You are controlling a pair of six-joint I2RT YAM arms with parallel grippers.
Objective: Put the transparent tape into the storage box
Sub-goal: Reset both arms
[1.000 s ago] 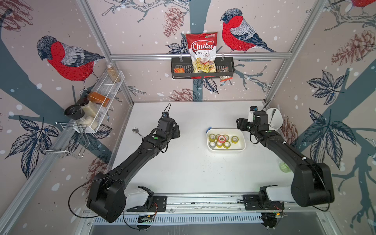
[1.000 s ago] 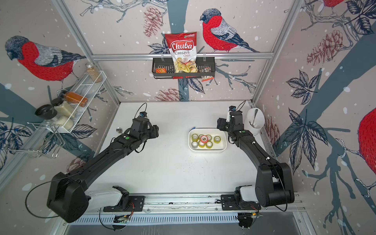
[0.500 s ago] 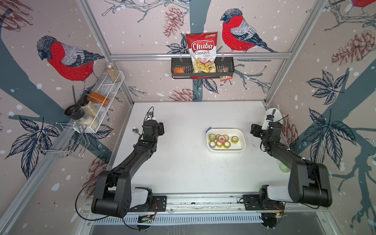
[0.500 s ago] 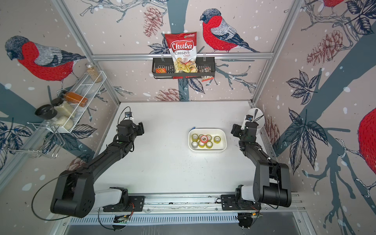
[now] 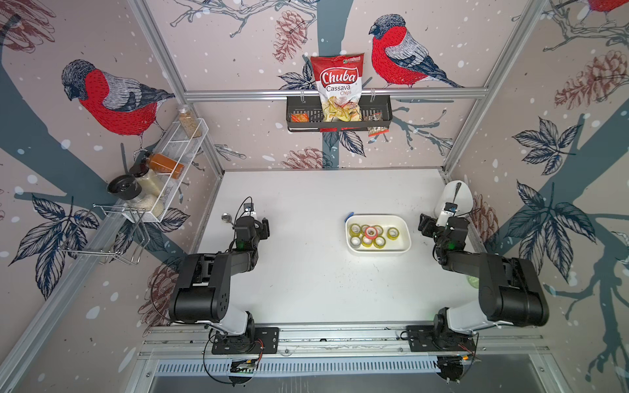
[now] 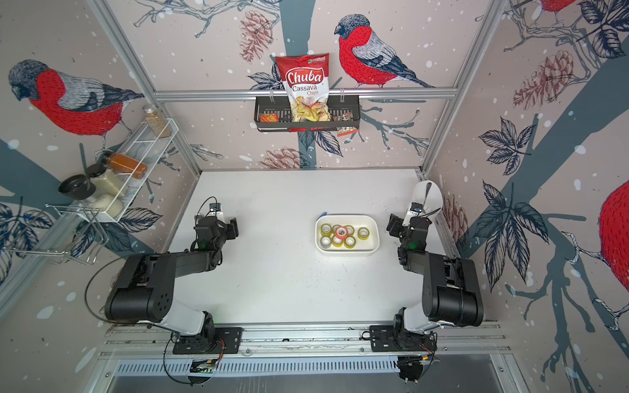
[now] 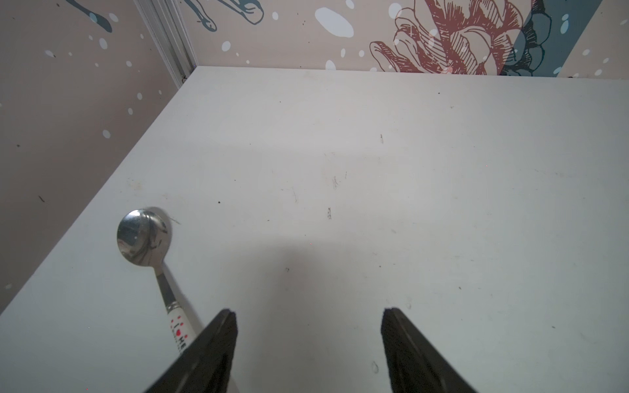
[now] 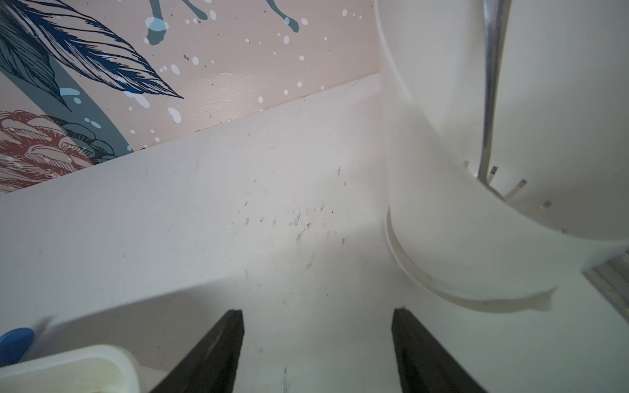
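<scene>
— Tape: where is it found?
— Inside the box, all rolls. Left gripper and right gripper have been drawn back from it, spread wide, empty. Task is judged done.

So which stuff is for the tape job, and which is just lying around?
For the job: storage box, tape rolls inside it, left pincer and right pincer, both open and empty.

Just lying about: spoon, white cup, chips bag, spice jars.
</scene>
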